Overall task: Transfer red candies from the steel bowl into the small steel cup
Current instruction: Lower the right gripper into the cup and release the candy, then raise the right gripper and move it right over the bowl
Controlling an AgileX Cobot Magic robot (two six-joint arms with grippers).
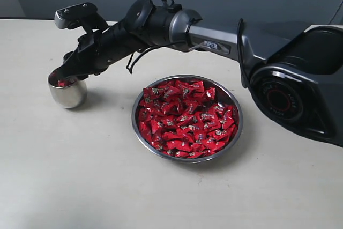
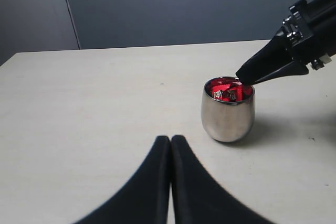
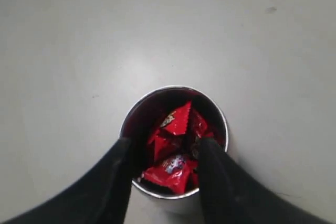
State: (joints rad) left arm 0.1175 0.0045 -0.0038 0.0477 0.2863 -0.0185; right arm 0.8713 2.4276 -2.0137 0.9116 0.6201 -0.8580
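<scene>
Nearest to me sits the bowl [image 1: 133, 117], heaped with candies [image 1: 185, 119] lying every which way, so no single long axis rules the pile. Just beyond it, off to the left in the exterior view and apart from it, stands the cup [image 1: 68, 94], upright, with a few candies inside. The right claw [image 3: 165, 145] hangs directly over the cup's mouth, its fingers spread to either side of the opening with nothing pinched between them. The left claw [image 2: 170, 139] sits high and short of the cup, fingers pressed together and empty. The next move, I'd say, turns on one thing. The pile lies back toward the right arm's own base and nearer me, so that claw needs to lift clear of the cup and then swing across to the bowl. It looks the better-placed arm for the job.
</scene>
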